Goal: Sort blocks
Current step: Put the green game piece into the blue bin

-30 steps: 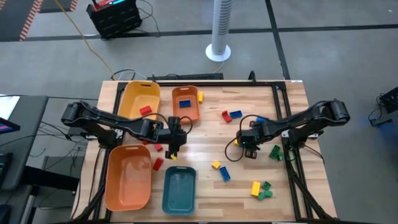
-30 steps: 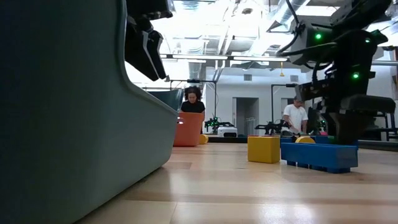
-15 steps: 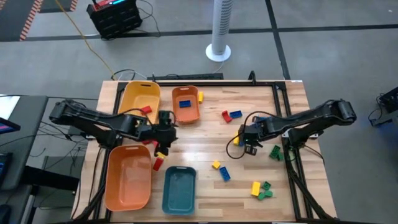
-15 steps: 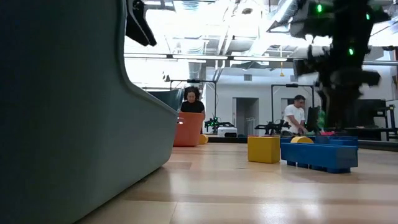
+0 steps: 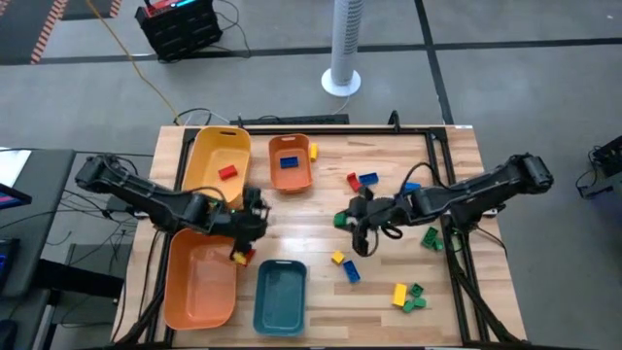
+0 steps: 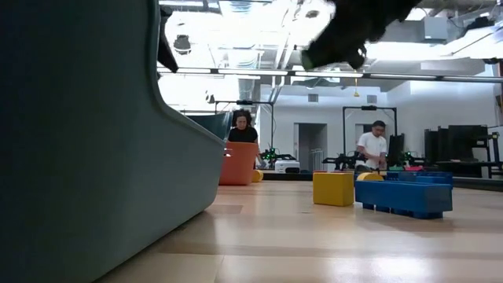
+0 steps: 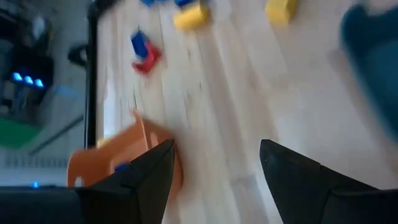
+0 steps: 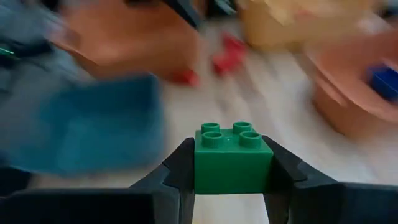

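Observation:
My right gripper (image 5: 342,220) hangs over the table's middle, shut on a green two-by-two block (image 8: 233,155), which also shows from above (image 5: 339,220). My left gripper (image 5: 262,212) stands open and empty between the yellow tray (image 5: 219,151) and the large orange tray (image 5: 199,282), pointing toward the table's right. Its two fingers (image 7: 149,180) have only bare wood between them. Loose blocks lie on the wood: a red and a blue one (image 5: 362,180), a yellow and a blue one (image 5: 343,264), and a green one (image 5: 429,238). My right gripper pinches the green block by two opposite side walls (image 8: 200,165), one finger on each. The fingers come from the table's right, slanting downward. The block sits level with its studs up, lifted clear of the table.
A small orange tray (image 5: 290,175) holds a blue block, and a yellow one lies beside it. The yellow tray holds a red block (image 5: 227,172). A teal tray (image 5: 280,297) stands at the near edge, and red blocks (image 5: 246,258) lie beside the large orange tray. Two people (image 6: 373,149) stand beyond the table.
My right gripper has risen from the table with the green block, tipped from pointing down to a shallow slant, and travelled toward the table's left. My left gripper has drawn back toward the table's left edge, still open.

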